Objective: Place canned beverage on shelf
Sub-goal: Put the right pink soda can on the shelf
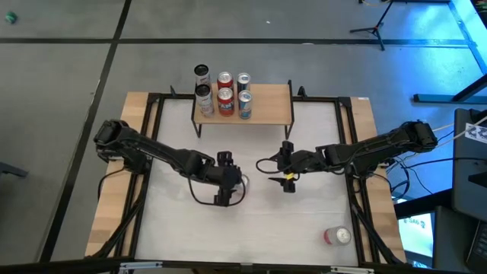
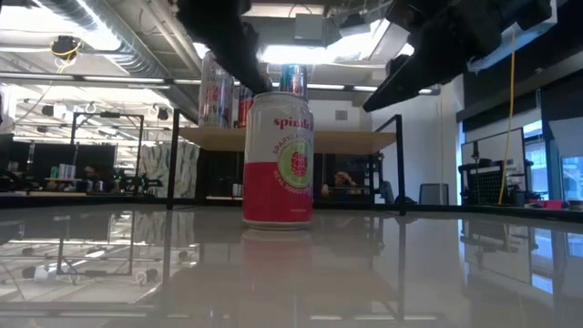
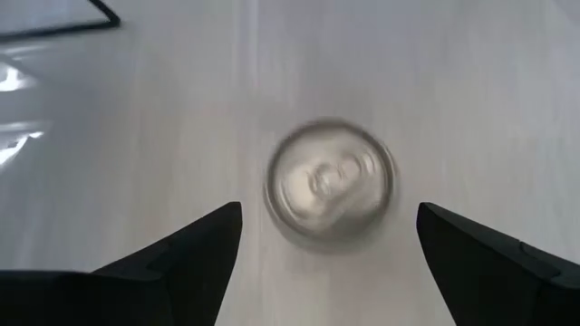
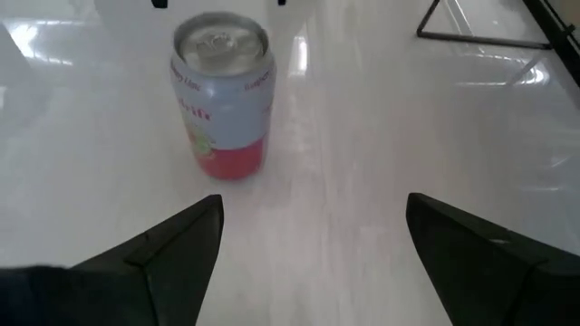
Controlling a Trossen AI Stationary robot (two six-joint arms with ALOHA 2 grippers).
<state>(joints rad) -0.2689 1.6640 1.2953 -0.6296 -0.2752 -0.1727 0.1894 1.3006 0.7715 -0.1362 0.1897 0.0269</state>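
The can (image 3: 331, 184) stands upright mid-table, at 6 o'clock from the shelf (image 1: 243, 104). The left gripper (image 3: 329, 263) hovers above it, fingers spread; lower squarely before closing. The right gripper (image 1: 288, 185) waits open at 3 o'clock

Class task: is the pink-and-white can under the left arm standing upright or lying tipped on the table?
Upright. The can stands on its base in the low view, and the left wrist view looks straight down on its round top.

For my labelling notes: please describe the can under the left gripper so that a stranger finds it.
On the white table, before the wooden shelf, the open left gripper hangs over one upright can. Unlike the cans crowded on the shelf, it stands on the tabletop itself, white above and red below.
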